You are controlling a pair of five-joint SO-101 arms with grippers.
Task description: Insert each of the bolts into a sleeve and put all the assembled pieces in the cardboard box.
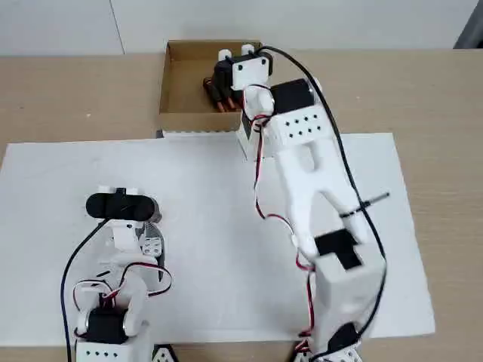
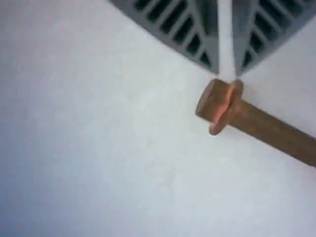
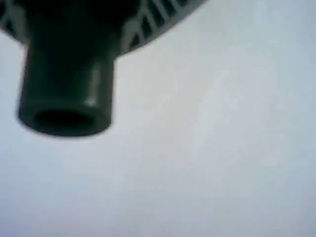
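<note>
**A:** Why was the sleeve (image 3: pixel 66 94) held that way?

**B:** The right gripper (image 3: pixel 74 19) pinched it by one end over the white paper (image 1: pixel 211 226). That left its open mouth free, ready for a bolt, I'd judge.

**A:** And the bolt (image 2: pixel 256 123)?

**B:** It seemed to lie loose on the paper, its head just at the tips of the left gripper (image 2: pixel 226 74). That gripper was drawn almost together and pinched nothing, so the bolt was probably waiting to be picked up.

**A:** The cardboard box (image 1: pixel 175 83)?

**B:** It sat at the far side of the worktop (image 1: pixel 438 98), with copper-coloured pieces (image 1: pixel 215 96) inside.

**A:** Any writing?

**B:** None I could read.
</note>
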